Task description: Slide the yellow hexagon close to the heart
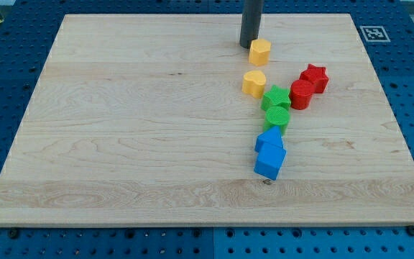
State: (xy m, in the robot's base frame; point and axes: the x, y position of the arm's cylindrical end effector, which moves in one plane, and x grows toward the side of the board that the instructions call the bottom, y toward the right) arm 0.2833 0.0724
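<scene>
With the rod's tip (pixel 248 46) resting just above-left of the yellow hexagon (pixel 260 52), gripping nothing, a steady push toward the view's bottom should bring it to the heart (pixel 254 82) nearby, stopping short of the green blocks (pixel 277 108).

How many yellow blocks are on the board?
2. The yellow hexagon lies near the view's top, just right of my tip. The yellow heart lies below it, touching the green star. None seems hidden.
</scene>
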